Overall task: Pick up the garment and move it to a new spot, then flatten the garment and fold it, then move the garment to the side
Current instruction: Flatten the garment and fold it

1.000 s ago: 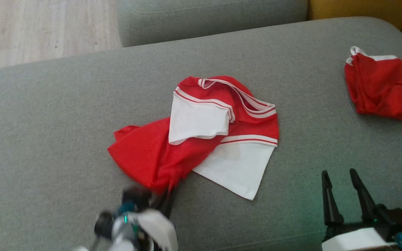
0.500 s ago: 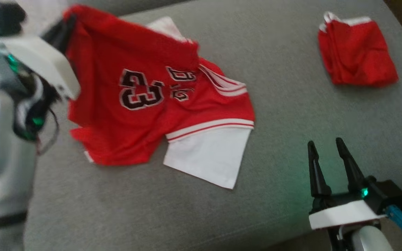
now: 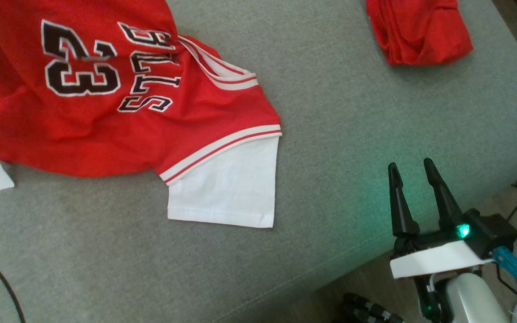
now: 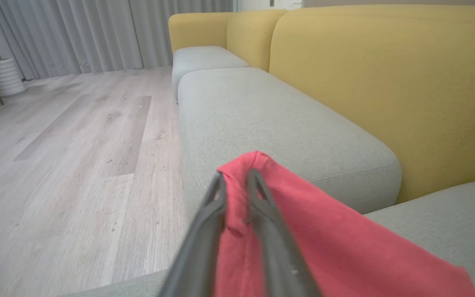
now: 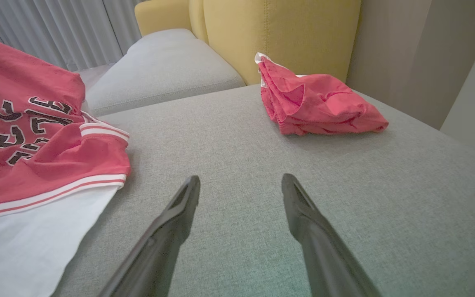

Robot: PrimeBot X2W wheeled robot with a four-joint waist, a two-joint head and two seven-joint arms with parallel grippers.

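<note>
Grey sofa seat cushion (image 3: 352, 134), its surface lightly textured. A crumpled red bundle (image 5: 316, 103) with white trim lies on it near the far edge, just in front of the yellow backrest (image 4: 386, 82). A second grey cushion (image 4: 270, 123) adjoins along the same backrest. Beside the sofa, a pale wood-plank floor (image 4: 76, 144) runs to grey curtains (image 4: 97, 33), where a white ribbed container (image 4: 8, 76) stands.

Head camera looks steeply down on the sofa seat (image 3: 352, 112); wrist cameras skim it low; all share the jersey (image 3: 83, 134), ten o'clock overhead.
</note>
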